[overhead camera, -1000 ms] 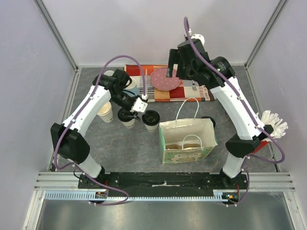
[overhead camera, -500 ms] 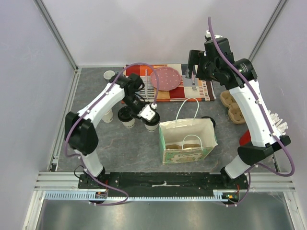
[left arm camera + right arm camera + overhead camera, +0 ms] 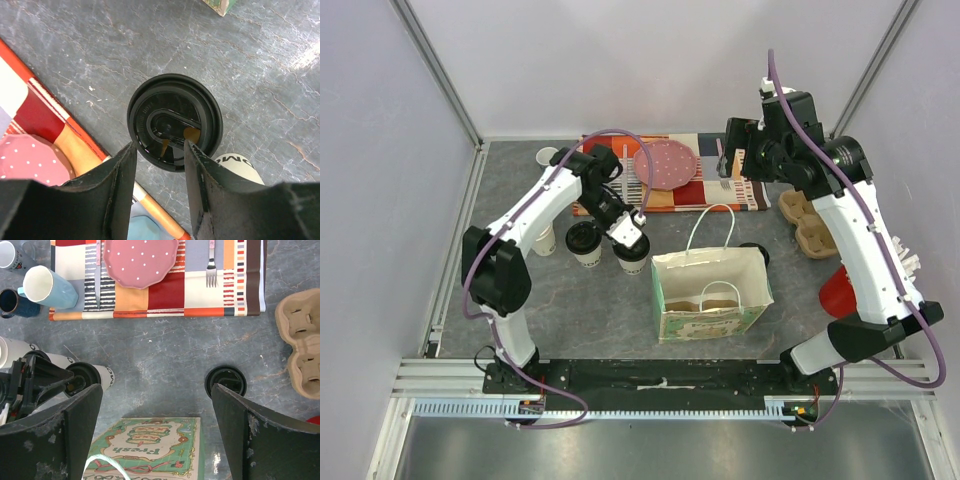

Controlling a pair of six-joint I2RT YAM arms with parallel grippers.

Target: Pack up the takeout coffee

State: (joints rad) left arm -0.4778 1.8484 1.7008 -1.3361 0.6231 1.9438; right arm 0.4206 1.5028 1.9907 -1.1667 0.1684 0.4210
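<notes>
The step in hand looks like dealing with the lidded cup (image 3: 635, 264) that stands just left of the bag (image 3: 710, 312). The left gripper (image 3: 159, 147) hangs right over it, its jaws partly spread and straddling the near rim of the black lid (image 3: 175, 117). I cannot tell whether the tips touch the lid, and nothing is clearly pinched. The gap between the jaws is narrower than the lid, so this may be a press to seat the lid, not a grasp. A second cup (image 3: 585, 243), also lidded, stands just beside the first, and a bare cup (image 3: 542, 238) stands further left. The right gripper (image 3: 156, 390) hangs high over the table's far side, jaws spread wide and holding nothing. Below it a loose lid (image 3: 226, 380) lies by the bag's far corner, with the carrier (image 3: 305, 345) to the right. Neither lidded cup is in the bag yet, so packing seems barely begun. The next move probably calls for opening wider, dropping to the cup's wall below the lid, closing gently so the paper does not crush, then lifting upright into the bag.
</notes>
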